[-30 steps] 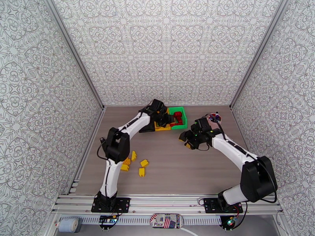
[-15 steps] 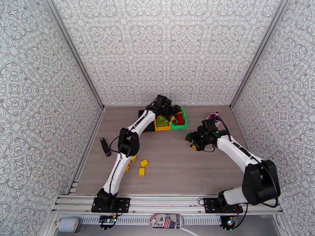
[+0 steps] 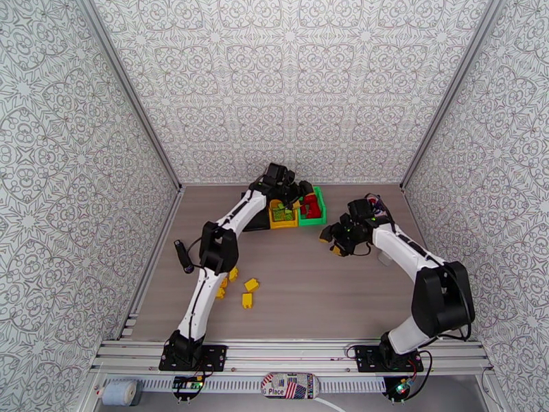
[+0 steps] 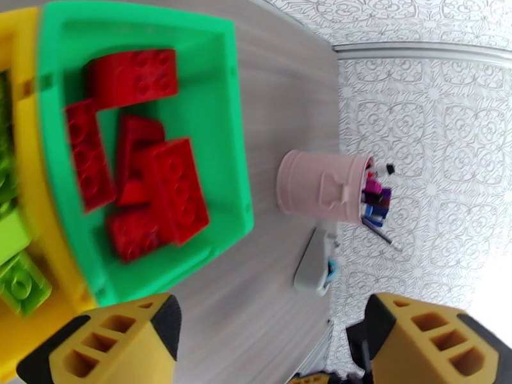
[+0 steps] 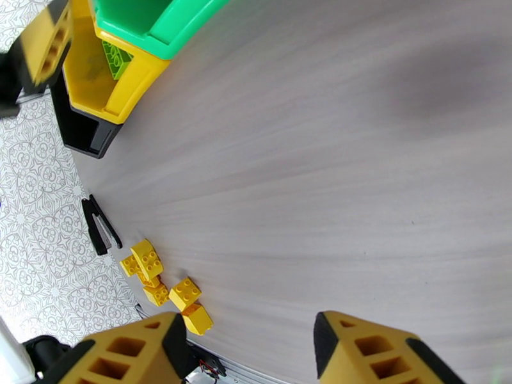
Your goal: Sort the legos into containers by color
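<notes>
Between picks, with left pincer spread wide and empty above the green rectangular plastic bin of red studded bricks and right pincer parted, seemingly empty too; next, fetching loose yellow studded bricks off the grey counter, probably for the half-hidden black plastic bin.

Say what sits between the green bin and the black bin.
The yellow bin sits between the green bin and the black bin, as the right wrist view shows.
</notes>
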You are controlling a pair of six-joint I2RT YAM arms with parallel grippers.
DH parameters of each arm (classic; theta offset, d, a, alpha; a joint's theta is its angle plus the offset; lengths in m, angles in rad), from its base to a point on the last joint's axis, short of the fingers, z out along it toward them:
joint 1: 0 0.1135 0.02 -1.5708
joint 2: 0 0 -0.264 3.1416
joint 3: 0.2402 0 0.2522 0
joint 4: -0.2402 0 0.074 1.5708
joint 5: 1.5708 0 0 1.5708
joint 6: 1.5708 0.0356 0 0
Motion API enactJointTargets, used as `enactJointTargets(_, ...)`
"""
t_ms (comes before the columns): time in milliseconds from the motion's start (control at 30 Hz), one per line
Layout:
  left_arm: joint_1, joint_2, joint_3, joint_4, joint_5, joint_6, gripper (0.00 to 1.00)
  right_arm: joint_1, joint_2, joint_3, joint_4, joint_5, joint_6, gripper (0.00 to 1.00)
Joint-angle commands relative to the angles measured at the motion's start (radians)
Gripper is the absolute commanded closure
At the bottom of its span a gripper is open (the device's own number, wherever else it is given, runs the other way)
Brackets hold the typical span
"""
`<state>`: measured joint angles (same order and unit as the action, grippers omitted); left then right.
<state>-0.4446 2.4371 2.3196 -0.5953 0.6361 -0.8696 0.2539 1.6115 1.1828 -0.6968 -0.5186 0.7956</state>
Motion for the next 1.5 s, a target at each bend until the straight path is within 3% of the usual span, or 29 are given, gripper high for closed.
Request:
enactJointTargets(0, 0.025, -0.172, -0.096, -0.097, -0.076, 0.127, 0.18, 0.043, 0.034, 0.061, -0.036, -0.013, -0.032, 0.41)
enactJointTargets(267, 0.055, -0.491, -0.491, -0.179, -0.265, 0.213, 0.14, 0.183, 0.14, 0.151, -0.05, 0.01, -0.042, 0.4)
enactJointTargets(533, 0.11, -0.763, -0.866, -0.22, -0.422, 0.178, 0.12, 0.348, 0.288, 0.329, -0.133, 0.057, -0.095, 0.4)
enactJointTargets(767, 0.193, -0.959, -1.103, -0.288, -0.488, 0.158, 0.12, 0.469, 0.417, 0.497, -0.228, 0.1, -0.127, 0.4)
enactJointTargets(1000, 0.298, -1.089, -1.275, -0.323, -0.481, 0.135, 0.12, 0.592, 0.55, 0.712, -0.389, 0.199, -0.199, 0.39)
enactJointTargets(1467, 0.45, -1.263, -1.543, -0.259, -0.33, 0.02, 0.11, 0.761, 0.798, 1.054, -0.587, 0.359, -0.303, 0.34)
